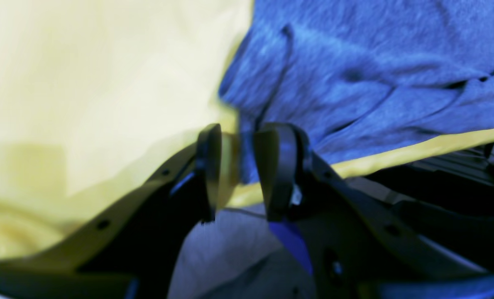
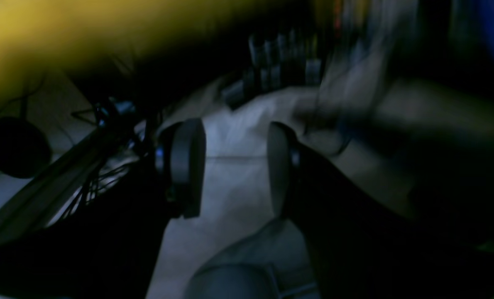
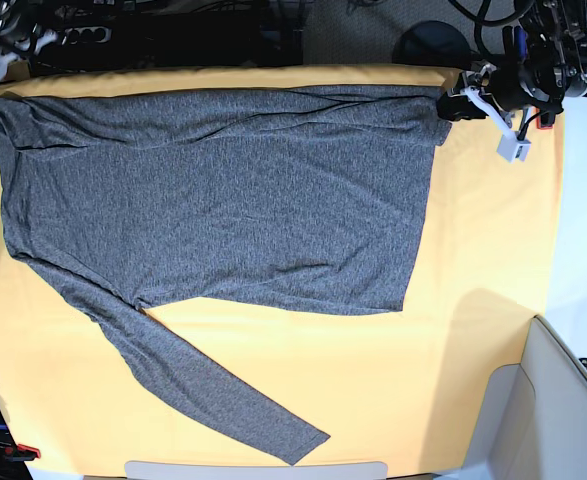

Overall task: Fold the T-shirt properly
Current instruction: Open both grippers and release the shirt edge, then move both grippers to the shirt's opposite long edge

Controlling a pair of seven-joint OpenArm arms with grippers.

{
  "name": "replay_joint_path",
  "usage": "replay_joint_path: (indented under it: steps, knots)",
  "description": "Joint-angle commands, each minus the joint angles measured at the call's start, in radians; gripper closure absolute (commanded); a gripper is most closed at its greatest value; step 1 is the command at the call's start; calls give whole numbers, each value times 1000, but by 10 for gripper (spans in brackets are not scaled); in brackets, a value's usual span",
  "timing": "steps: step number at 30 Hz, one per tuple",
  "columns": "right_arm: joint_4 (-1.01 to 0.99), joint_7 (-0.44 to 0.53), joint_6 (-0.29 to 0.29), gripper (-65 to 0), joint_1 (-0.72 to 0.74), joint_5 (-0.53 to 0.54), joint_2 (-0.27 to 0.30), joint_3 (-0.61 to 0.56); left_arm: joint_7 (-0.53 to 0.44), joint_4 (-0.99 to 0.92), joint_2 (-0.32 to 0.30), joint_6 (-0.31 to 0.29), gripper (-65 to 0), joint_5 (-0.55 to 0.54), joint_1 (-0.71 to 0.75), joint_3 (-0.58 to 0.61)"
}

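The dark-grey T-shirt (image 3: 223,200) lies spread flat on the yellow-orange cloth (image 3: 473,350). One long sleeve (image 3: 203,390) trails toward the front edge. My left gripper (image 3: 453,105) hovers at the shirt's far right corner. In the left wrist view its jaws (image 1: 243,166) stand open, with the T-shirt (image 1: 375,74) edge and the cloth's hem just beyond the fingertips. My right gripper (image 2: 234,166) is open and empty, off the table's side over the pale floor. Only a blurred strip of yellow cloth (image 2: 23,33) shows at the upper left of the right wrist view.
A pale grey bin (image 3: 563,400) stands at the front right beside the table. Cables and a power strip (image 2: 280,58) lie on the floor below the right arm, with a black round base (image 2: 16,147) nearby. The cloth's far edge (image 1: 417,153) runs under the left gripper.
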Motion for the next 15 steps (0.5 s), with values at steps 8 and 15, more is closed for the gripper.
replay_joint_path:
  steps: [8, 15]
  knots:
    - [173, 41, -1, -244, 23, 11, 32, 76, -12, 131, -36, -2, -183, -16, 4, -14]
    - [316, 47, -1, -244, 83, 24, 46, 133, 54, 271, -36, -2, -182, -16, -6, -156]
